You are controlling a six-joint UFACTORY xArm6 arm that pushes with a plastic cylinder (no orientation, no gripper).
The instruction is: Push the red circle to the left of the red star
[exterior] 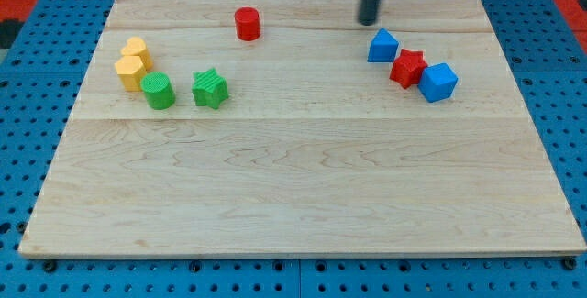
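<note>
The red circle (247,23) stands near the view's top, left of centre. The red star (407,67) lies at the view's right, wedged between a blue block (382,46) on its upper left and a blue cube (438,82) on its lower right. My tip (369,20) comes down from the view's top, just above the upper-left blue block and well to the right of the red circle. It touches no block.
A yellow block (133,64) of two joined lobes, a green circle (159,90) and a green star (210,88) sit at the view's left. The wooden board (293,188) lies on a blue pegboard.
</note>
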